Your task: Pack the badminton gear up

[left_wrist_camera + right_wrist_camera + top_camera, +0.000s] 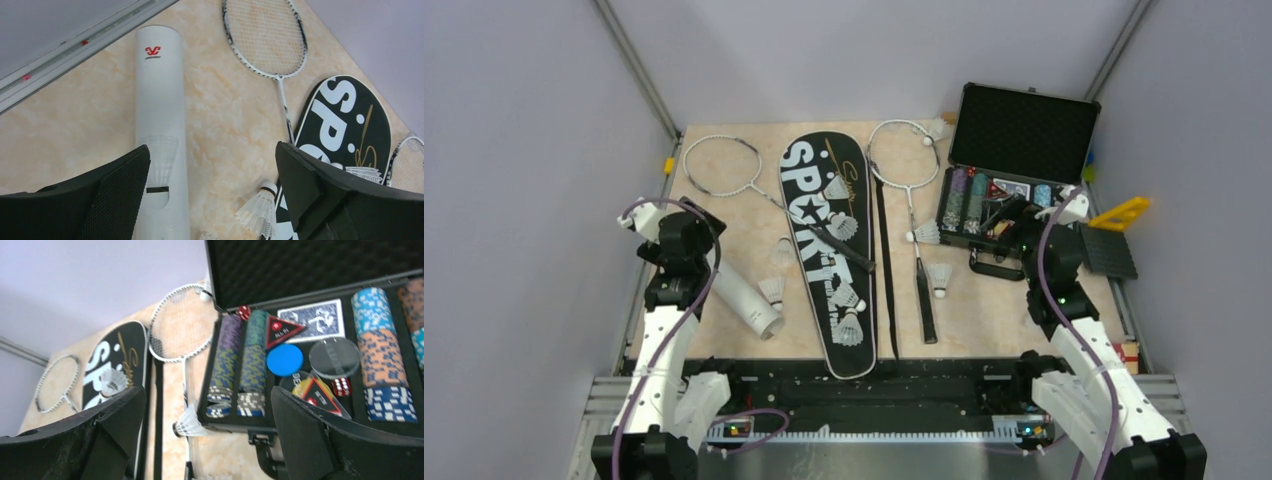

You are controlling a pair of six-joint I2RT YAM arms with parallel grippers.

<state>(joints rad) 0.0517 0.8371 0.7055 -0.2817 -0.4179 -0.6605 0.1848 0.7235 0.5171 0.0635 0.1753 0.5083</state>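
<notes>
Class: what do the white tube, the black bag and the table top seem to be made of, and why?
Tube: probably thin plastic, matt white; a shuttlecock is printed on its wall.
Bag: likely fabric or vinyl, dull black, printed white letters.
Table top: marble-look laminate perhaps, beige veining, matt.

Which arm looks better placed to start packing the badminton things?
Probably left: the left gripper hangs open over the white tube, a shuttlecock beside it. The right gripper, also open, hangs over the poker chip case, which is not badminton gear.
</notes>
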